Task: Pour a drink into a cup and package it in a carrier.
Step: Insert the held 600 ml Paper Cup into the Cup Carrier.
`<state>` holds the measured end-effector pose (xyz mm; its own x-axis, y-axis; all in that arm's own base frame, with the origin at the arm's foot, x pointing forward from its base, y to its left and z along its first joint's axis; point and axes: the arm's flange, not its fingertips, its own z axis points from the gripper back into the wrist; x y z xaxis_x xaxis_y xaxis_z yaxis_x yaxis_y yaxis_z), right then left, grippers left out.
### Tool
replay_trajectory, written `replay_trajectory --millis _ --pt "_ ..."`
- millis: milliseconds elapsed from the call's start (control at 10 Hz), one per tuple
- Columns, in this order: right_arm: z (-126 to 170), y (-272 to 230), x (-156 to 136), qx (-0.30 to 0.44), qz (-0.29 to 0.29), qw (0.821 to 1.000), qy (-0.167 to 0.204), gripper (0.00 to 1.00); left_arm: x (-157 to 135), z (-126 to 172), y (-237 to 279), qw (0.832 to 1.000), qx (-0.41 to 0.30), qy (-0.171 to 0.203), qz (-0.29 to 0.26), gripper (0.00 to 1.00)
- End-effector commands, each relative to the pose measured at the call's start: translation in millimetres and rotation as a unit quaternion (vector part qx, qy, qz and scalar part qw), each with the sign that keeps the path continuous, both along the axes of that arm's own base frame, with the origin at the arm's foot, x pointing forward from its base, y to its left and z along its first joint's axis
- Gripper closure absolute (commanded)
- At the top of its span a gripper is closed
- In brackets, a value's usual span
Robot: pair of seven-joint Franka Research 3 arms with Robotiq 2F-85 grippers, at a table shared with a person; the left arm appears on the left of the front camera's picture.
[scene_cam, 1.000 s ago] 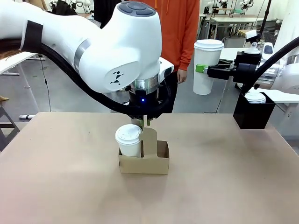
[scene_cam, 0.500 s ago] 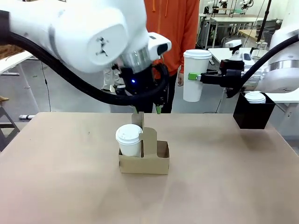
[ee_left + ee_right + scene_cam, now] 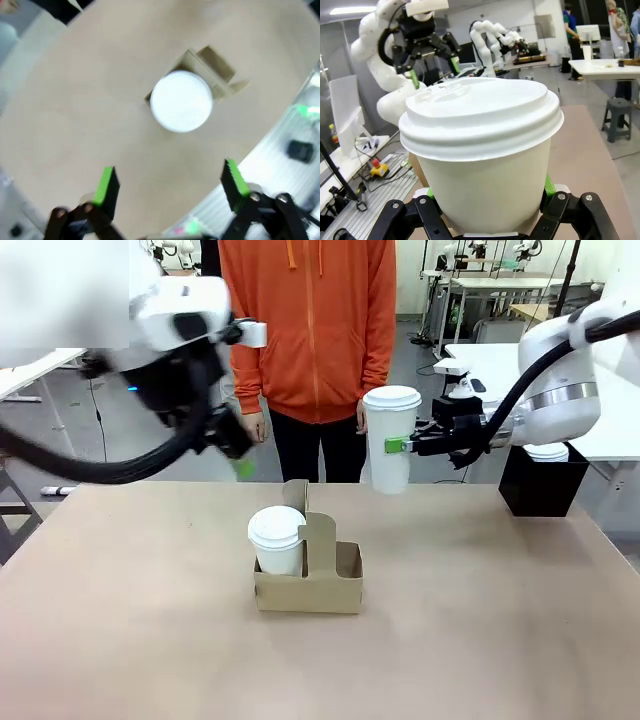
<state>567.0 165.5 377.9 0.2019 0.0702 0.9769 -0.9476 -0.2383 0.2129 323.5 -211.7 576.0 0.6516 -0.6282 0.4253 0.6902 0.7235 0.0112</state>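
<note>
The brown carrier (image 3: 335, 585) stands mid-table with a shorter lidded white cup (image 3: 276, 538) in its left slot; its right slot is vacant. My right gripper (image 3: 393, 447) is shut on the tall white lidded cup (image 3: 390, 420), held upright in the air behind and right of the carrier. From the right wrist, the cup (image 3: 480, 150) sits between the fingers of that gripper (image 3: 490, 216). My left gripper (image 3: 238, 452) hovers high, left of the carrier, open. Its wrist view looks down past the empty left gripper (image 3: 170, 182) onto the short cup (image 3: 181, 101) and carrier (image 3: 220, 72). The drink is hidden.
A person in an orange hoodie (image 3: 305, 330) stands at the far edge behind the carrier. A black box (image 3: 540, 488) with a white lidded cup (image 3: 547, 451) in it sits at the table's right rear. Bare tabletop (image 3: 150, 640) surrounds the carrier.
My left gripper has risen from the carrier's handle, swung up and left, and opened. My right arm has carried the tall cup leftward and lower, toward the carrier.
</note>
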Motion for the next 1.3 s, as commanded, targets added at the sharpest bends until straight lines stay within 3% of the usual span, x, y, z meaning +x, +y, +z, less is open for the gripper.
replay_trajectory --millis 0,100,200,300,500,900,1000,1200 --pt "8 -7 -1 0.0 -0.009 1.0 -0.001 0.19 -18 -21 32 0.997 0.002 -0.078 -0.008 0.0" --pt "8 -7 -1 0.0 -0.009 1.0 -0.001 0.19 -16 -29 26 0.994 0.037 -0.093 0.044 0.0" --pt "8 -7 -1 0.0 -0.009 1.0 -0.001 0.19 -8 -7 25 0.999 0.003 -0.031 -0.012 0.0" --pt "8 -7 -1 0.0 -0.009 1.0 -0.001 0.19 -8 -7 25 0.999 0.003 -0.031 -0.012 0.0" --pt "-9 4 -9 0.016 -0.001 1.0 -0.007 0.19 -8 -26 45 0.996 -0.005 -0.092 -0.005 0.0" --pt "-28 38 -41 0.066 0.012 0.997 -0.028 0.19 7 -54 85 0.992 -0.03 -0.113 -0.042 0.0" --pt "-34 47 -51 0.076 0.025 0.997 -0.016 0.19 9 -62 95 0.986 -0.024 -0.158 -0.036 0.0" --pt "-44 61 -64 0.092 0.046 0.995 -0.011 0.19 13 -74 106 0.979 -0.035 -0.191 -0.057 0.0"
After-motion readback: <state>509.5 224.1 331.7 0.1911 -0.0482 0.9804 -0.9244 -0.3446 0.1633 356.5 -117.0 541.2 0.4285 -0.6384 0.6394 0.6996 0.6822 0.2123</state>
